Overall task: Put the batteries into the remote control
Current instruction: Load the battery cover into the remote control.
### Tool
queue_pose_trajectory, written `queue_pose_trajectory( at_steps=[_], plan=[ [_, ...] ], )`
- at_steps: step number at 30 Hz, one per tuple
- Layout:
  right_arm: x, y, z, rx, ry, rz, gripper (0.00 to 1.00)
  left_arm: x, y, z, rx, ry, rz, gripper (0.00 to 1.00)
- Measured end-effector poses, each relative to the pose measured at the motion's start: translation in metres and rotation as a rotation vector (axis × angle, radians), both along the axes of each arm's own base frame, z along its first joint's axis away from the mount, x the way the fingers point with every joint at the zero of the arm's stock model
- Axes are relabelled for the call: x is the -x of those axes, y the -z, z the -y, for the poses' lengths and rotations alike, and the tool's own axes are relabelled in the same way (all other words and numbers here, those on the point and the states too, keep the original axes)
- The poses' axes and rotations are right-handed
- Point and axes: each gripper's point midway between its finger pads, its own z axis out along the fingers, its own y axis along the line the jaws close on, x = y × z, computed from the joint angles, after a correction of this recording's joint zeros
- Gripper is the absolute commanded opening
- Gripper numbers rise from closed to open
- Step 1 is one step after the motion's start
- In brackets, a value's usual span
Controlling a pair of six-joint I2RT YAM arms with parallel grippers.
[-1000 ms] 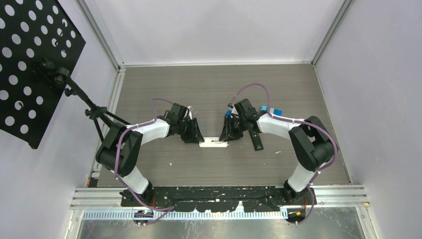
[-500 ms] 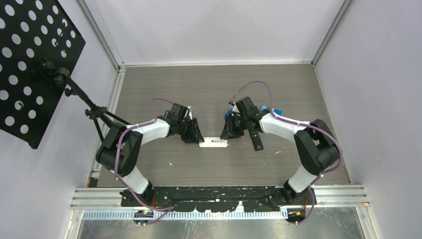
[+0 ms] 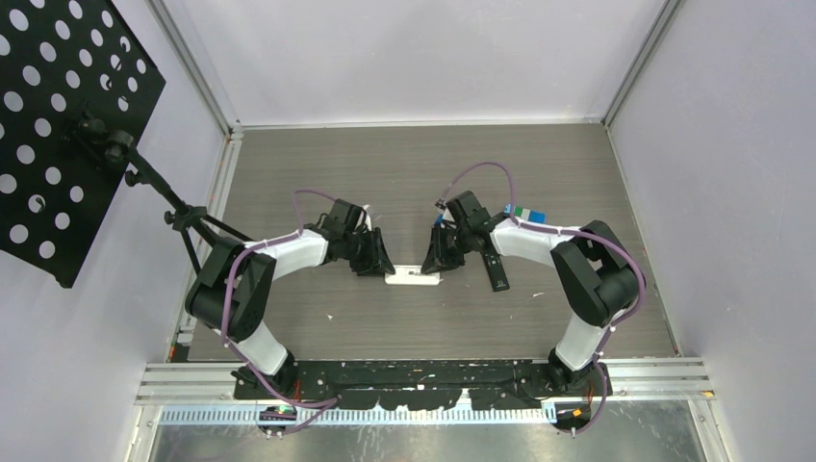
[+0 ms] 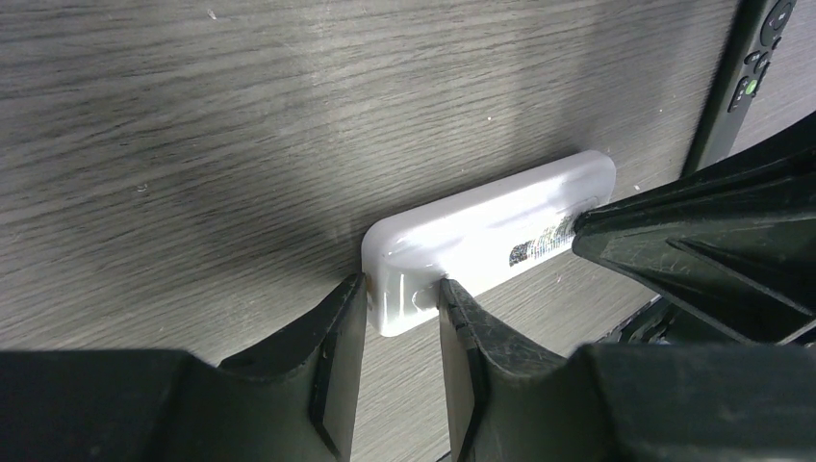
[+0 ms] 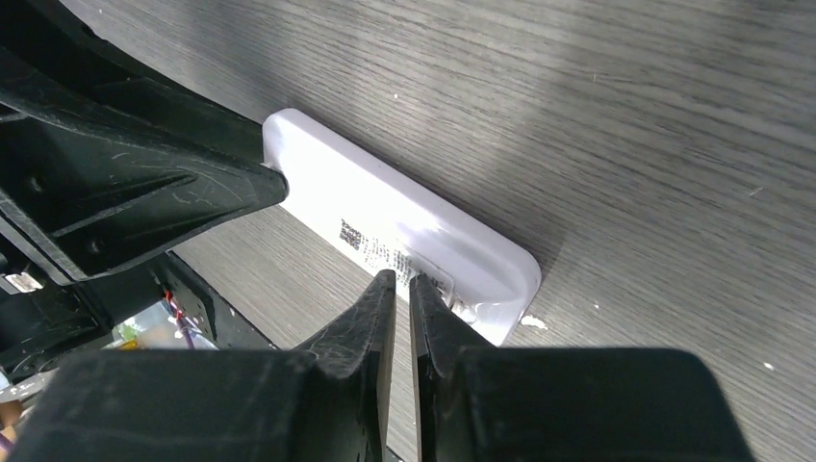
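- Since a second ago, the jaws of the right gripper [image 5: 402,281] have been brought nearly together and its arm has been shifted slightly. The left arm has been kept in place.
- Only a slim gap is left between those jaws. Their tips are set on the labelled face of the white remote [image 3: 414,277], and nothing is seen gripped.
- The remote's other end, flat on the table [image 3: 404,173], is clamped by the left gripper [image 4: 399,294].
- Both ends are partly covered by fingers, so whether batteries are inside cannot be told.
- A black remote [image 3: 496,272] lies just to the right, cut off in the left wrist view.
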Motion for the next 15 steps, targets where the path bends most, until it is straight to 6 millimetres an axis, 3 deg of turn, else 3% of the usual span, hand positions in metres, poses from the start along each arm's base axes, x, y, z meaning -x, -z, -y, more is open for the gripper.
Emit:
queue_pose_trajectory(
  at_steps=[5, 6, 7, 9, 10, 12, 15],
  plan=[
    [-0.001, -0.001, 0.001, 0.024, 0.004, 0.016, 0.21, -0.001, 0.0, 0.0, -0.001, -0.002, 0.001, 0.36],
    [-0.001, -0.003, 0.004, 0.034, 0.001, 0.028, 0.26, -0.001, 0.0, -0.001, -0.005, -0.004, 0.004, 0.37],
    [-0.002, -0.005, 0.005, 0.041, 0.0, 0.04, 0.39, -0.002, -0.001, -0.001, -0.013, -0.008, 0.008, 0.39],
    [-0.004, -0.015, 0.009, 0.047, -0.014, 0.086, 0.61, -0.005, -0.005, -0.004, -0.031, -0.019, 0.025, 0.47],
    [-0.005, -0.022, 0.01, 0.045, -0.028, 0.12, 0.66, -0.008, -0.01, -0.006, -0.041, -0.024, 0.043, 0.51],
    [-0.009, -0.036, 0.011, 0.039, -0.06, 0.192, 0.72, -0.014, -0.022, -0.01, -0.058, -0.039, 0.087, 0.66],
    [-0.01, -0.053, 0.011, 0.043, -0.146, 0.309, 0.76, -0.024, -0.051, -0.018, -0.078, -0.075, 0.184, 0.8]
  ],
)
